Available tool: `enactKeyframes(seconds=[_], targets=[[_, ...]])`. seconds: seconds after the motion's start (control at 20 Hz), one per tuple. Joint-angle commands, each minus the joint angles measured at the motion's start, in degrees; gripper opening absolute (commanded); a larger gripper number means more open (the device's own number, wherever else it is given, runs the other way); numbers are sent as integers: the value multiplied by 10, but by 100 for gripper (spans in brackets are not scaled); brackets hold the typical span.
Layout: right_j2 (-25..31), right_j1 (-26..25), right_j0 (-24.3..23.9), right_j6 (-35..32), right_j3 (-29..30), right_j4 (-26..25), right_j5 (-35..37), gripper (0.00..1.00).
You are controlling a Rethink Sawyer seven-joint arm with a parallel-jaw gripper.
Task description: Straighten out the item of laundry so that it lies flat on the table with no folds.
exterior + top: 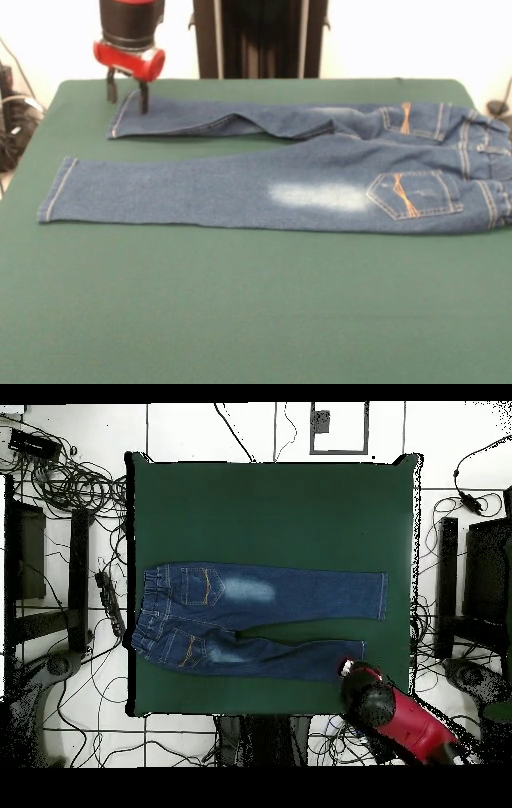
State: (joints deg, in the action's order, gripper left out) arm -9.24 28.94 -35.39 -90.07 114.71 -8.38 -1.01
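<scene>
A small pair of blue denim jeans point(272, 188) with orange stitching lies spread across the dark green worktop point(240, 312), back pockets up, waistband toward 3 o'clock and hems toward 9 o'clock in the front view, so its long axis runs side to side. The nearer leg lies flat and straight; the farther leg angles away from it, with a ridge of fabric along its near edge toward the crotch that appears not fully smoothed. The pincer point(128, 94), below its red collar, stands at the far leg's hem point(120, 120), its two dark fingers wide apart, one tip at the cloth's edge; it grips no denim. From the pincer the garment stretches toward 3 o'clock, so any flattening pull would probably run outward toward 9 o'clock.
</scene>
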Motion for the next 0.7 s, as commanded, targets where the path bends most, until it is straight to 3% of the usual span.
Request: enactKeyframes(seconds=[0.05, 0.3, 0.55, 0.7], targets=[[91, -20, -2, -129, 60, 33, 42, 100], [94, -71, -14, -114, 41, 9, -7, 100], [81, -144, -8, -121, 2, -17, -120, 100], [74, -159, 1, -125, -11, -22, -163, 100]])
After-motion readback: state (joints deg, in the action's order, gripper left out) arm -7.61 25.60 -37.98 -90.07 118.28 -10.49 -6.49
